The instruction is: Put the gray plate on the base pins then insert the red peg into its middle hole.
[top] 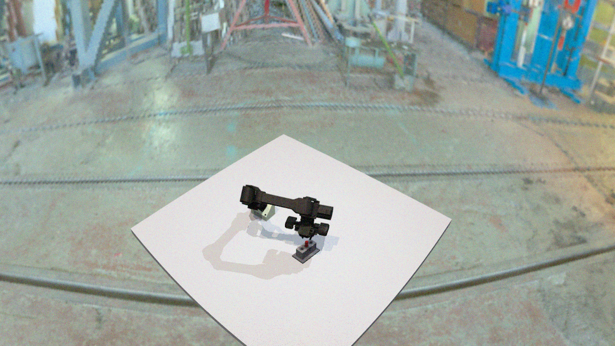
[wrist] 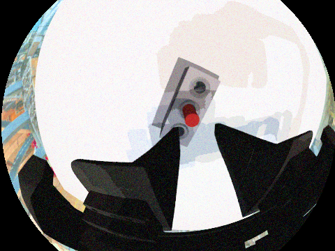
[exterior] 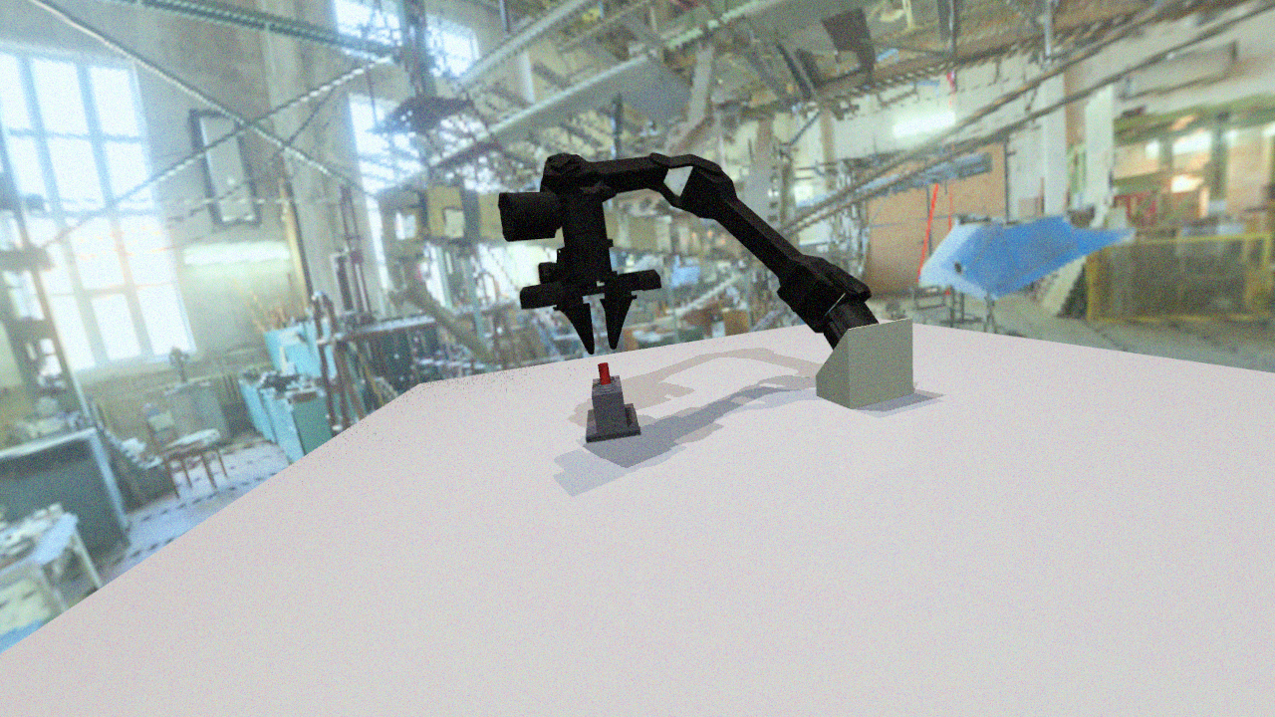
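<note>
So the biggest thing here is the tabletop [top: 240,292] [exterior: 757,553] [wrist: 105,45], a pale slab, with the black arm [top: 277,200] [exterior: 757,231] arched over it. At the end of that arm is the hand [top: 306,238] [exterior: 601,350] [wrist: 197,130], pointing down with its fingers parted and nothing between them. It's above the peg and apart from it in the exterior view.

Next size down, the dark base [top: 301,259] [exterior: 613,436] [wrist: 167,92] sits on the tabletop, and the gray plate [top: 300,251] [exterior: 608,408] [wrist: 188,85] is on top of it, looking flat to me (the seam is too small to swear by). Smallest is the red peg [top: 306,243] [exterior: 604,373] [wrist: 190,115], standing in the middle hole with its top sticking out, pretty much upright.

I'd call the job basically done, just back the hand off. What could still bite: if the arm drifts sideways or dips before climbing, a fingertip could clip the peg top and lean it over, or even rock the plate on its pins. The fingers aren't spread very wide, so I'd go straight up. Also can't tell how deep the peg sits; if it's shallow, a small knock would matter more.
</note>
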Action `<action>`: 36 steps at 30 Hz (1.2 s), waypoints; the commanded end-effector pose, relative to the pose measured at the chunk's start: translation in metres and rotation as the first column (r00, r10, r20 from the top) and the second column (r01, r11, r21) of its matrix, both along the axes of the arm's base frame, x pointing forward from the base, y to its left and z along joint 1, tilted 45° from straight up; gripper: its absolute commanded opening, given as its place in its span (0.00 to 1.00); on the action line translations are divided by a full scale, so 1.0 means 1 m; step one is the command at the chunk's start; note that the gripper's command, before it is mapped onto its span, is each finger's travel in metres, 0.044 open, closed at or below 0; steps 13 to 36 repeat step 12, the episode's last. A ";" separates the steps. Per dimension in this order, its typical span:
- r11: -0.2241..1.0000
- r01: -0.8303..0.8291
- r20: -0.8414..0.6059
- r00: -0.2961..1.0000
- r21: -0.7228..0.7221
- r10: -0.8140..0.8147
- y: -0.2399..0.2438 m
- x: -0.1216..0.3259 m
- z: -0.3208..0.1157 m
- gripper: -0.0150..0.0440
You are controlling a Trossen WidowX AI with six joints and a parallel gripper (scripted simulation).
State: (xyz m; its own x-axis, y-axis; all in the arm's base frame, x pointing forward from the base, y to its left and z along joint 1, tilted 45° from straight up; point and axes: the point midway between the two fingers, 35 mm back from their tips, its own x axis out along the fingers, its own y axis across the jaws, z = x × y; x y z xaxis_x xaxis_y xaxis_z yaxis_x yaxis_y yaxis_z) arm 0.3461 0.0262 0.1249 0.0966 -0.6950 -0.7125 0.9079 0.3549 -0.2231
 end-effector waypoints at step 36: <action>1.000 0.003 0.005 1.000 0.001 -0.003 0.007 -0.002 0.008 0.51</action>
